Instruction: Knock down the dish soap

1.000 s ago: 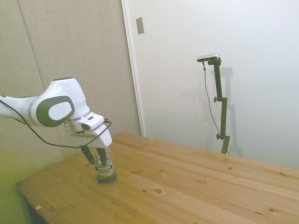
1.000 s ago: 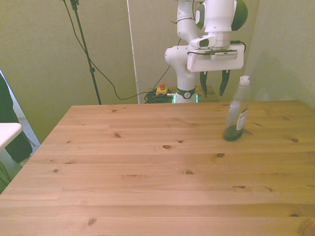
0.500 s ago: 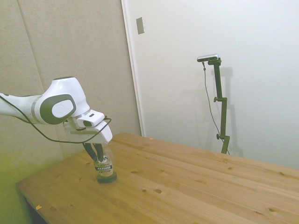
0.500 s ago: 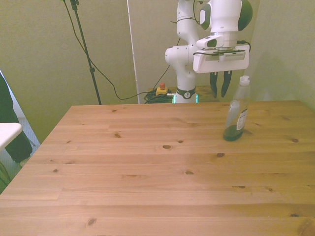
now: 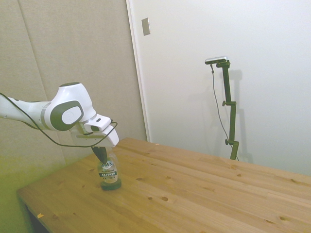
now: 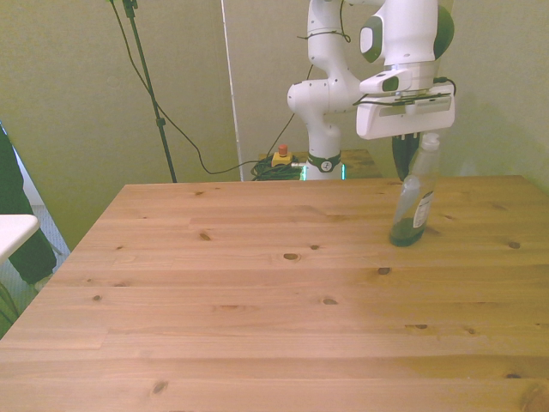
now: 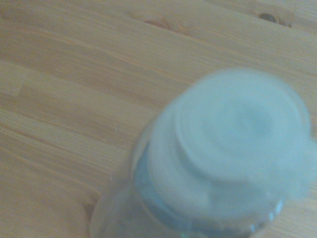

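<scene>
The dish soap [image 5: 109,173] is a small clear bottle with a dark green bottom and a dark label. It stands on the wooden table [image 5: 194,194] near the corner at the front view's right, far side [image 6: 413,206]. My gripper [image 5: 100,153] hangs right at its neck, fingers together with nothing between them, beside and just behind the bottle top [image 6: 401,160]. The white hand is behind the cap in the front view. In the wrist view the blurred white cap [image 7: 233,144] fills much of the picture from close above.
The robot base [image 6: 322,112] stands behind the table's [image 6: 257,283] far edge, with a yellow box with a red button [image 6: 280,156] beside it. A person's dark sleeve [image 6: 15,215] and a white surface [image 6: 13,232] sit at the front view's left edge.
The gripper has shifted toward the front view's right, from beside the bottle to right at its neck. Its fingers closed from spread apart to together. The bottle still stands.
</scene>
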You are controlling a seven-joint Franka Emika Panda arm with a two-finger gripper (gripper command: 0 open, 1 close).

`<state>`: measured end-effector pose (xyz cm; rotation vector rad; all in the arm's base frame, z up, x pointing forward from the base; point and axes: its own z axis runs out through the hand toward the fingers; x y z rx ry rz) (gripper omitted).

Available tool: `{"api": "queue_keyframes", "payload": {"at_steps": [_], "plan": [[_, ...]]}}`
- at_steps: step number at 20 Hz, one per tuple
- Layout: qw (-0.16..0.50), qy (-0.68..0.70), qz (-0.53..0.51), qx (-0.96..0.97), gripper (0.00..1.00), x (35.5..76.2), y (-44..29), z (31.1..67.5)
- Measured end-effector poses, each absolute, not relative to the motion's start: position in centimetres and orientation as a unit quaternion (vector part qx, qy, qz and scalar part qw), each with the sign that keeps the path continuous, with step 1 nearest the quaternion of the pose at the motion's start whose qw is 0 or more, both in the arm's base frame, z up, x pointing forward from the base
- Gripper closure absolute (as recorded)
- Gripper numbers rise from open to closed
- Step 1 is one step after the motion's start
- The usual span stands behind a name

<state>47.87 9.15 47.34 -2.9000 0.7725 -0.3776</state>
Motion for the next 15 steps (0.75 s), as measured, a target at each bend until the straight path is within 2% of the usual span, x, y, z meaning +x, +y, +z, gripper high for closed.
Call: {"api": "queue_keyframes", "payload": {"at_steps": [7,15], "plan": [[0.074,0.289,-0.136,-0.945,1.00,53.0,12.4,45.6],[0.073,0.328,-0.150,-0.930,1.00,56.3,11.4,43.3]]}}
